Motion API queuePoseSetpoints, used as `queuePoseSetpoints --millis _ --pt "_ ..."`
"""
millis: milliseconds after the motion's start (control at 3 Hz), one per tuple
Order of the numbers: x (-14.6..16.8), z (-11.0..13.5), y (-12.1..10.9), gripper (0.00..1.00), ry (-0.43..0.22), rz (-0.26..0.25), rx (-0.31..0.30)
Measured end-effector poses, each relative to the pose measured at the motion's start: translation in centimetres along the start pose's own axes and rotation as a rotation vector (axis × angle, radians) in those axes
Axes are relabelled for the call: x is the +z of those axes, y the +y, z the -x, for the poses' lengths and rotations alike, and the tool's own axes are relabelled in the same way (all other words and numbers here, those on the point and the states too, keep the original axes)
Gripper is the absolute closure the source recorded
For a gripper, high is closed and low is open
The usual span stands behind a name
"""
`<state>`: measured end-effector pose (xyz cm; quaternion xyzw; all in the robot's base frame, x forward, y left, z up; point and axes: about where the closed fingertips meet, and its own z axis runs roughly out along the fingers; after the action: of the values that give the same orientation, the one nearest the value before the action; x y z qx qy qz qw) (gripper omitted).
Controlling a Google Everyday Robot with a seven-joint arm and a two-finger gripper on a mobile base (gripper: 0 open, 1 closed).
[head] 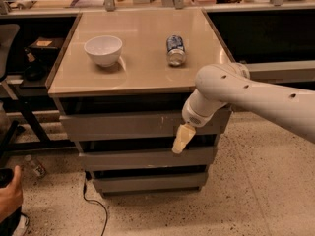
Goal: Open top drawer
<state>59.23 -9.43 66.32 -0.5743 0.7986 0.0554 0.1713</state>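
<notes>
The top drawer is the widest grey front under the beige tabletop, with small pale scratch marks right of its centre. It looks shut, with a wide dark gap between it and the counter edge. Two narrower grey drawer fronts sit below it. My gripper hangs from the white arm in front of the cabinet's right part. Its cream tip points down-left, at the lower edge of the top drawer and over the dark gap above the middle drawer.
A white bowl and a can lying on its side sit on the tabletop. A black cable trails on the speckled floor. A person's hand is at the lower left. Dark shelving stands at left.
</notes>
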Motion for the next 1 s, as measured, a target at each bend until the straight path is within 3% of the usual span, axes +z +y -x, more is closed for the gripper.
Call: queuePoseSetpoints --millis 333,667,1000 --pt "0.9 -0.4 -0.2 0.00 0.005 0.014 -0.007" --pt "1.4 -1.8 1.1 0.00 0.022 0.057 -0.008" --pt "1.0 -2.2 1.7 0.00 0.026 0.067 -0.003"
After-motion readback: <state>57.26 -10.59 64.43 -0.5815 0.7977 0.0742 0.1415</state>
